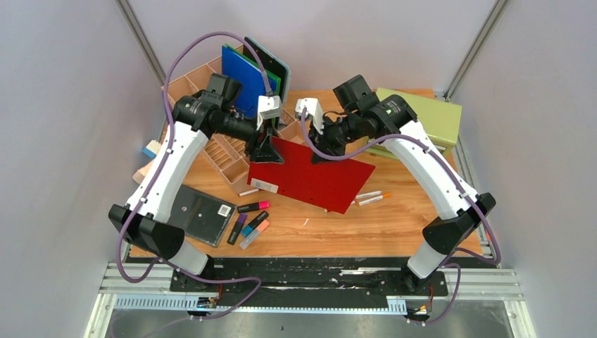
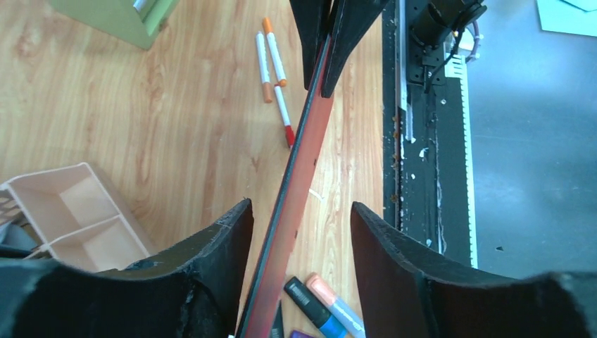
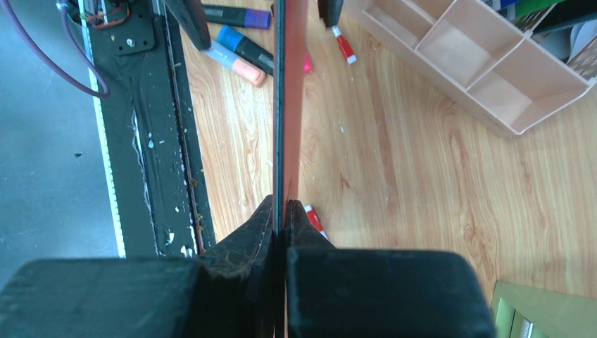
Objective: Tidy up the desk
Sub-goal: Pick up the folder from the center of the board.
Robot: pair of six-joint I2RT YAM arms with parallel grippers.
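- Your right fingers (image 3: 246,239) clamp folder (image 1: 310,176) by far edge over mid table (image 1: 394,218), prob. for filing in far-left organiser (image 1: 184,83).
- Left fingers (image 2: 211,253) apart, straddling it w/o grip, likely steadying.

- A red folder (image 1: 313,176), held up over the middle of the bench (image 1: 394,229), blocks the centre.
- Far left: a wooden tray (image 1: 211,144) and upright blue folders (image 1: 243,74).
- Far right: a green cabinet (image 1: 422,116).
- Near left: a black pad (image 1: 200,211) and markers (image 1: 250,222).
- Near right: bare wood, with pens (image 1: 369,197) just beyond it.
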